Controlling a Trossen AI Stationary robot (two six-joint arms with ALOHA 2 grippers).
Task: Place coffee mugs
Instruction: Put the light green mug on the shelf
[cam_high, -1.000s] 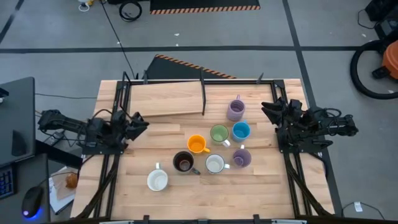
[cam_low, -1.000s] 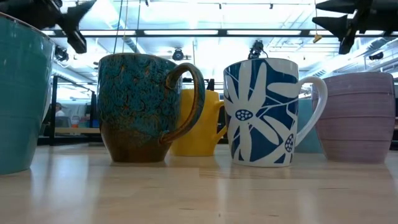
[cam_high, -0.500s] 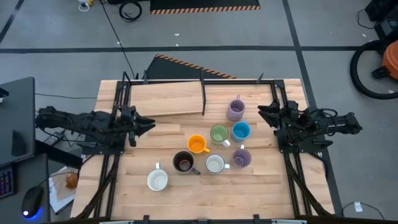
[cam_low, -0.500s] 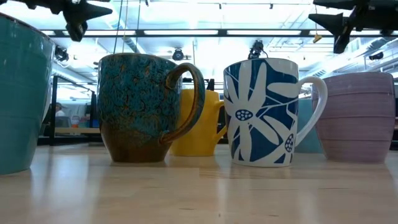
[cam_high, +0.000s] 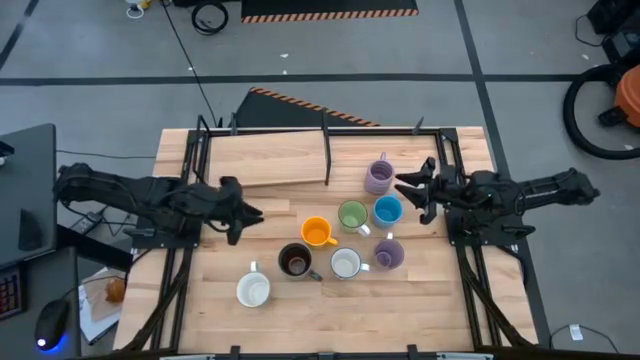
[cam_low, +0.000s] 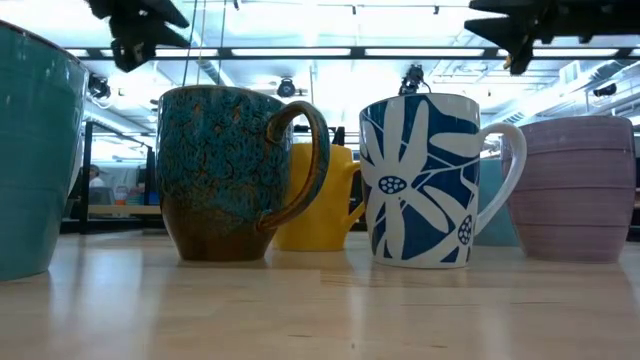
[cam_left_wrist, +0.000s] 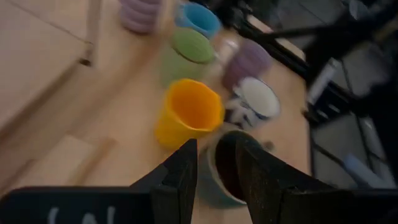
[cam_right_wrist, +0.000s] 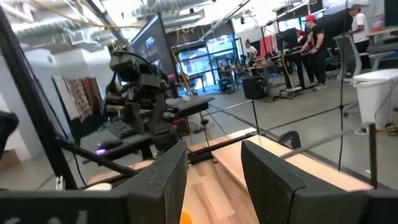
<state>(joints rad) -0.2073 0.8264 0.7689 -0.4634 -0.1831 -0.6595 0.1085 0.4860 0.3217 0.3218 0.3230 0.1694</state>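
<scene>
On the wooden table, nearest to the front edge, one white mug stands alone. A little farther, the brown mug, the second white mug and a purple mug stand in a row, close together. Behind them are the orange mug, the green mug and the blue mug, also close together. The second purple mug stands farther back, just beside a flat wooden board. The left gripper hangs over the table to the left of the orange mug, apart from it; its fingers have a narrow gap between them and hold nothing. The right gripper hangs near the blue mug and the far purple mug, with fingers spread and empty. All eight mugs stand upright on the table.
</scene>
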